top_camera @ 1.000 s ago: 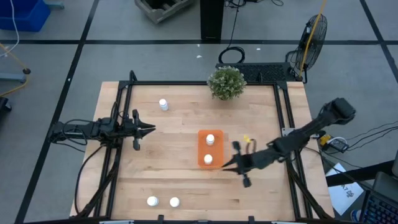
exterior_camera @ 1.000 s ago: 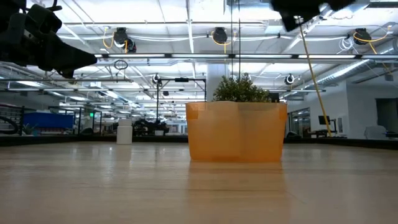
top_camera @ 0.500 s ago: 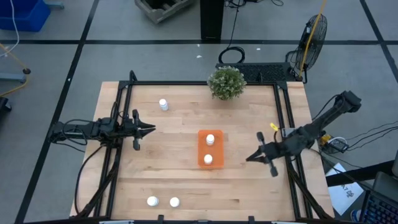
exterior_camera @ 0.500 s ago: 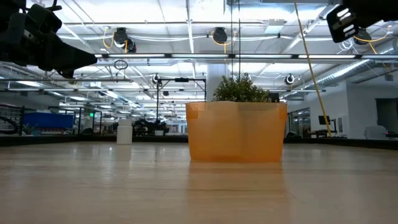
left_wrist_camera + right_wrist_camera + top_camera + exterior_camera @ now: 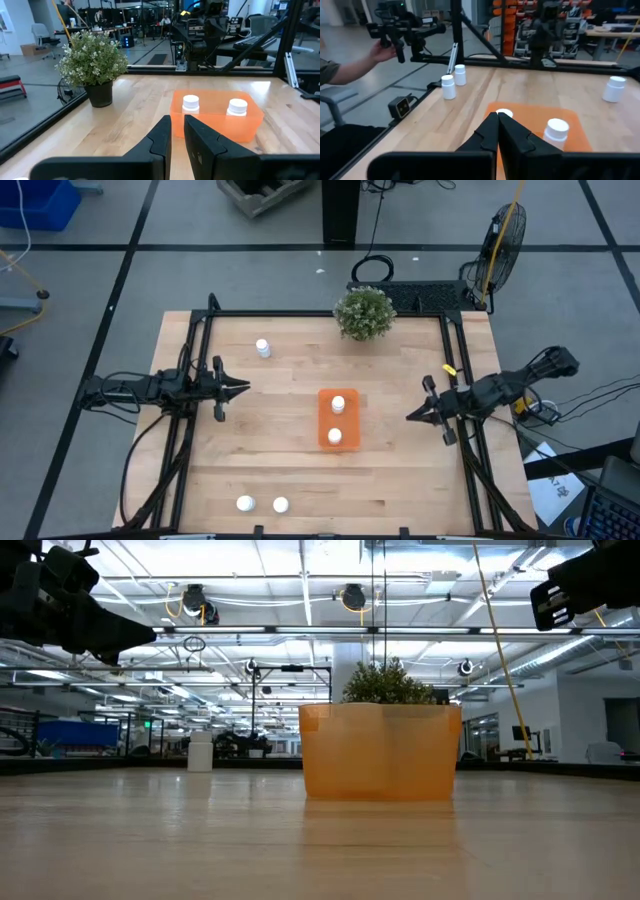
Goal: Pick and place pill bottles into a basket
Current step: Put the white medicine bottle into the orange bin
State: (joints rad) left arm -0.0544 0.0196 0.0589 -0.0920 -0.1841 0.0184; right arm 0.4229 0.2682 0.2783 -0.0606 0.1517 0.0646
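Orange basket [image 5: 338,420] holds 2 pill bottles [image 5: 338,404]; 3 outside [image 5: 262,348].

The light wooden table [image 5: 270,430] carries an orange basket [image 5: 338,420] near its centre. A potted plant [image 5: 364,312] stands at the far edge. One pill bottle [image 5: 262,348] sits alone at the far left, well apart from the basket. Two more pill bottles [image 5: 262,504] stand just beside each other at the near left edge.

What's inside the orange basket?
Two pill bottles stand upright in the basket, one nearer the plant's end. The basket floor under them is bare.
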